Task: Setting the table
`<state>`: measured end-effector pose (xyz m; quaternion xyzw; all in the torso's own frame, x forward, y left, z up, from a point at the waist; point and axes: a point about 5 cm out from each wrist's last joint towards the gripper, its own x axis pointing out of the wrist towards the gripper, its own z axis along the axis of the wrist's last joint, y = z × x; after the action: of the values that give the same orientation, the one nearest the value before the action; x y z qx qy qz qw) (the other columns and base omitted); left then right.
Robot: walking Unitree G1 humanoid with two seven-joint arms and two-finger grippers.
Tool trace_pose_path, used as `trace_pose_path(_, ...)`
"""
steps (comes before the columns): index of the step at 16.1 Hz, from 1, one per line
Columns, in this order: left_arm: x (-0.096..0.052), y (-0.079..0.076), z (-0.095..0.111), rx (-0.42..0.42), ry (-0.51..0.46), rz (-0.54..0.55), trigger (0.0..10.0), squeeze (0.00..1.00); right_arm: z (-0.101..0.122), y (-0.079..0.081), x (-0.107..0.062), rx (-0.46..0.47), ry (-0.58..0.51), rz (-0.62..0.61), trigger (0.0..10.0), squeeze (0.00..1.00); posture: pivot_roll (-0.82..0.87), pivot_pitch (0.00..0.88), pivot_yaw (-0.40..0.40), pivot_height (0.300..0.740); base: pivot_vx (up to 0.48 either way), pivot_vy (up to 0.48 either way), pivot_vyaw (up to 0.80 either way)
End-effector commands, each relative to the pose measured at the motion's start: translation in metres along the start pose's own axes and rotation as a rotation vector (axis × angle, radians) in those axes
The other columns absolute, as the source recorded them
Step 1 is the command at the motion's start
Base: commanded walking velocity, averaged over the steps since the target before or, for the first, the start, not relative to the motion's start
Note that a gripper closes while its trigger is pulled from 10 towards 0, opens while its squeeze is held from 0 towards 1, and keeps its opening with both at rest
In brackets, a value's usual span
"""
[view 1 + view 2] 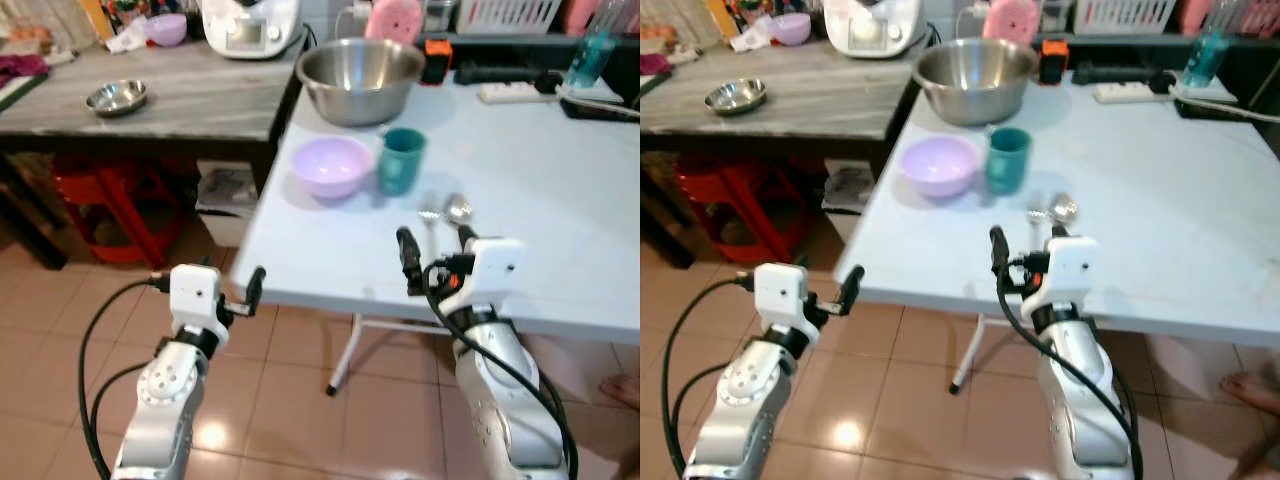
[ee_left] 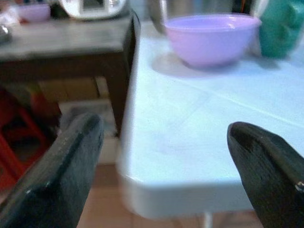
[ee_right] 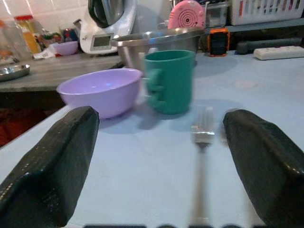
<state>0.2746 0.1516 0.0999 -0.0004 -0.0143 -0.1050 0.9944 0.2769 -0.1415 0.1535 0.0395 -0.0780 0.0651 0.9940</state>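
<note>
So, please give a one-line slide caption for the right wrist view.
Open right gripper faces a fork, teal mug and lilac bowl on the white table.

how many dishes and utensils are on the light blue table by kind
Bowls: 2, a lilac plastic bowl and a large steel mixing bowl
Cups: 1, a teal plastic cup
Forks: 1, a metal fork
Spoons: 1, a metal spoon
Total: 5

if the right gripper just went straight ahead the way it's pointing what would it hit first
Most likely not the fork, lying on the white table below the path of the open fingers of the right gripper. The teal cup stands farther on, slightly to one side. Depth is hard to judge.
</note>
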Motion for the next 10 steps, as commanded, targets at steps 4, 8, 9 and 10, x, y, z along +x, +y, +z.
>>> trace_pose_path(4,-0.0011,-0.0033,0.0011,0.008,-0.001,-0.040,10.0,0.00,0.0010,-0.0016,0.0000,-0.004,-0.004,-0.004,10.0,0.00,-0.15,0.093,0.087,0.740,0.000,0.000,0.00)
trace_pose_path(8,-0.0010,-0.0059,0.0007,0.007,0.002,-0.080,10.0,0.00,0.0008,-0.0028,0.0004,-0.005,-0.003,-0.015,10.0,0.00,-0.15,0.099,0.089,0.740,0.000,0.000,0.00)
trace_pose_path(9,-0.0005,-0.0062,0.0017,-0.004,-0.005,-0.096,10.0,0.00,0.0009,-0.0029,0.0007,-0.005,-0.004,-0.016,10.0,0.00,-0.15,0.099,0.090,0.740,0.000,0.000,0.00)
trace_pose_path(10,-0.0004,-0.0075,0.0027,-0.012,-0.010,-0.108,10.0,0.00,0.0008,-0.0029,0.0007,-0.006,-0.005,-0.017,10.0,0.00,-0.15,0.098,0.091,0.740,0.000,0.000,0.00)
